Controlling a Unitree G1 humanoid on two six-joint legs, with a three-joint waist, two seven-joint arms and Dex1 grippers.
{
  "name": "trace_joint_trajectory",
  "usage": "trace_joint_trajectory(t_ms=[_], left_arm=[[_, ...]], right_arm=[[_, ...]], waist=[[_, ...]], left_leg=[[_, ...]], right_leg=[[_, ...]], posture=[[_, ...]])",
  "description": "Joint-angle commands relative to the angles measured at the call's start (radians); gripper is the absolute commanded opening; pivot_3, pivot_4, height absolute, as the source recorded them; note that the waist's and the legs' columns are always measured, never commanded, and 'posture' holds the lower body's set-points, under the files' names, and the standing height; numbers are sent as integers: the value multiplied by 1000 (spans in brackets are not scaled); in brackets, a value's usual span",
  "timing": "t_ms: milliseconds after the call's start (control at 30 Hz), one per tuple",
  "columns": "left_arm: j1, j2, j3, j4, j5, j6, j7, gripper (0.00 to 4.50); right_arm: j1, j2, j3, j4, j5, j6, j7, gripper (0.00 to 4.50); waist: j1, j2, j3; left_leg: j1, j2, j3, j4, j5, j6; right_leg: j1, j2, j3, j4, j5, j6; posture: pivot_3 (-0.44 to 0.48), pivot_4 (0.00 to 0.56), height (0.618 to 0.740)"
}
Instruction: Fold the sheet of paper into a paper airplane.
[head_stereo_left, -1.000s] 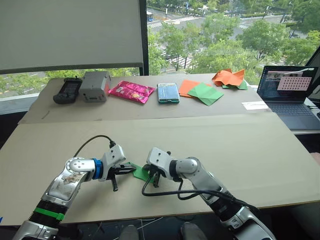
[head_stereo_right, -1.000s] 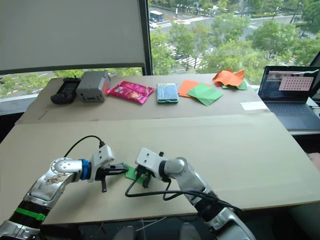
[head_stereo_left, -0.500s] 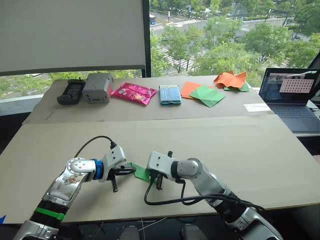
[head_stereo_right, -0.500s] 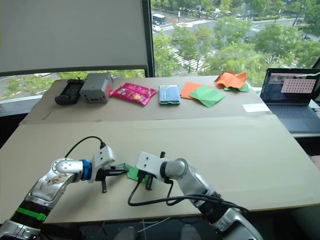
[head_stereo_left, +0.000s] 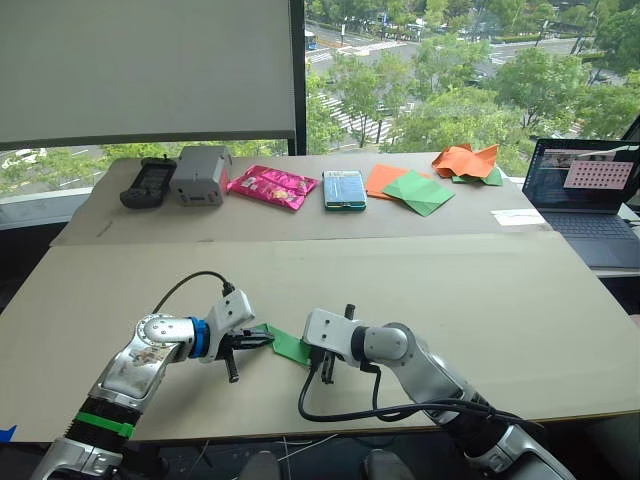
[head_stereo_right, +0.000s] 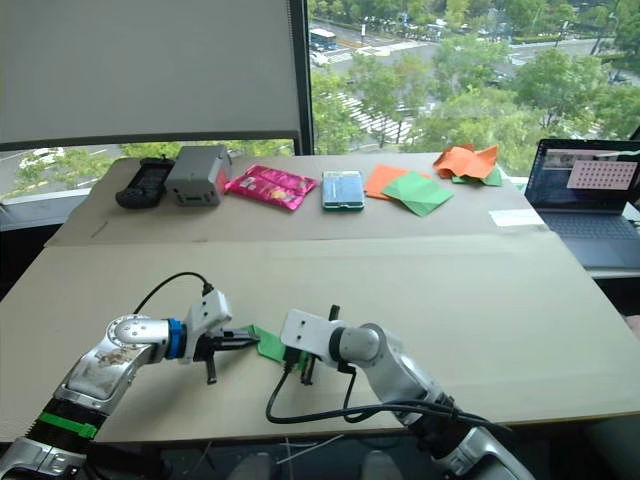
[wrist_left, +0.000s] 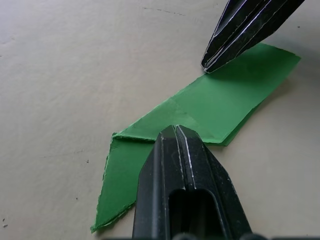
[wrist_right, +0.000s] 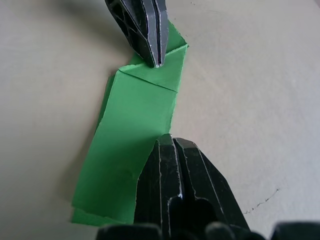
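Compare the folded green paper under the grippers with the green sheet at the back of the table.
The folded green paper is a narrow layered strip; the green sheet is broad and flat. The strip lies near, pressed by both grippers; the sheet lies far, untouched, beside an orange sheet. Both are bright green.

The folded bright green paper strip (wrist_left: 210, 110) is thin matt paper with sharp creases and one slightly ragged edge. It lies on a beige matt cardboard tabletop (head_stereo_left: 480, 290), faintly scuffed. The ridged black plastic fingers (wrist_right: 180, 195) carry a slight sheen.

Daylit window (head_stereo_left: 420, 70) behind tan table (head_stereo_left: 480, 290)
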Motion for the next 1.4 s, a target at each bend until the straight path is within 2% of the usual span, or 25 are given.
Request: trace_joint_trajectory(t_ms=[33,300,433,600,1100,1400], left_arm=[[-13,-7,2,-16,-9,18,-2,0],[-7,-30,-41,-7,25,5,-6,0],[-4,-23,-52,3,36,-6,-9,0],[0,-21,-57,10,45,-16,-11,0],[12,-4,-68,14,49,-11,-21,0],[8,-5,-65,15,48,-10,-20,0]], right_arm=[[36,-30,31,94,-59,85,-10,49],[-11,94,-125,-24,105,147,-15,49],[-30,125,-116,-29,125,177,-12,49],[-38,158,-122,6,137,188,-36,49],[-43,157,-148,-61,203,228,-34,49],[-25,144,-116,-20,203,218,-46,49]], waist=[[-1,0,0],[-4,-2,3],[-6,-2,3],[-7,-2,3],[-11,-2,3],[-12,-2,3]], left_leg=[[0,0,0,0,0,0],[-3,0,0,0,0,0],[-9,0,-1,0,0,1],[-9,0,-1,0,1,1],[-9,0,-1,0,1,1],[-9,0,-1,0,1,1]], right_leg=[[0,0,0,0,0,0],[-4,1,0,0,0,0],[-9,1,0,2,0,0],[-9,2,0,3,0,0],[-9,2,0,3,0,0],[-9,2,0,3,0,0]], posture=[[0,150,718],[0,150,718],[0,150,718],[0,150,718],[0,150,718],[0,150,718]])
